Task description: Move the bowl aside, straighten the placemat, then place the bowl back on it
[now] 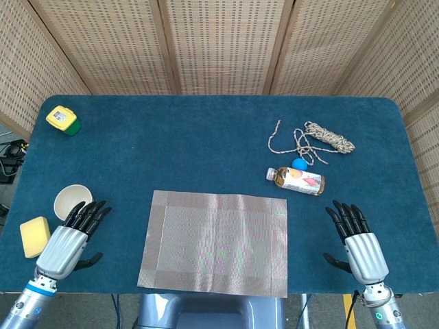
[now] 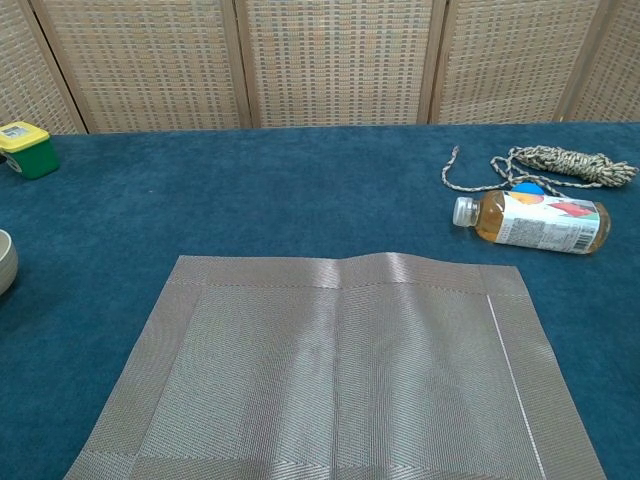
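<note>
The grey woven placemat [image 1: 216,242] lies flat near the table's front edge, squared to it; in the chest view the placemat [image 2: 340,375] shows a slight ridge along its far side. The white bowl [image 1: 69,200] stands on the blue cloth left of the mat, its rim just visible at the chest view's left edge [image 2: 4,262]. My left hand [image 1: 65,242] hovers just in front of the bowl, fingers apart, holding nothing. My right hand [image 1: 358,245] is to the right of the mat, fingers spread and empty. Neither hand shows in the chest view.
A yellow sponge [image 1: 34,236] lies beside my left hand. A yellow-green box [image 1: 63,119] sits at the far left. A drink bottle [image 1: 296,181], a blue cap [image 1: 299,164] and a coil of rope [image 1: 322,139] lie at the right.
</note>
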